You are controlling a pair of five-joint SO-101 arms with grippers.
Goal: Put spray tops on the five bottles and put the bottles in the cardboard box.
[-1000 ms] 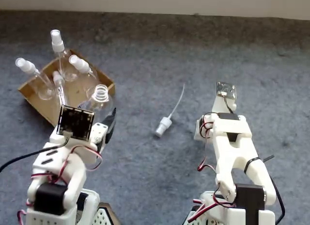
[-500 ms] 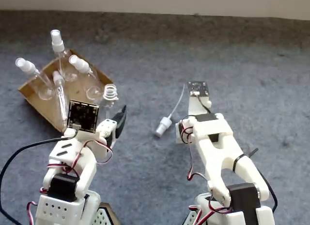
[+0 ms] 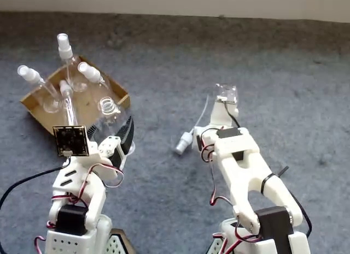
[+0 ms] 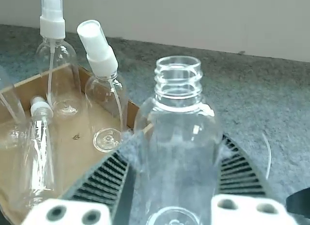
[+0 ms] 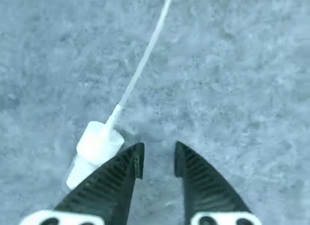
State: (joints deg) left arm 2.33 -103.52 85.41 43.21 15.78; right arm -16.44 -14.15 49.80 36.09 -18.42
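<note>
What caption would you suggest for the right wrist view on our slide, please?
Right gripper, slightly open, beside a loose spray top lying on the grey carpet.

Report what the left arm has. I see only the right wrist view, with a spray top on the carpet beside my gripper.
Observer: The left gripper is shut on a clear bottle, upright, with its threaded neck bare.
Operator: Count the finished ones.
Observer: Four capped bottles are in the cardboard box.
Operator: Place the held bottle for me.
Observer: In the high view it is by the box's edge that faces the arms. Your spray top lies apart from it on the carpet, between the two arms.
</note>
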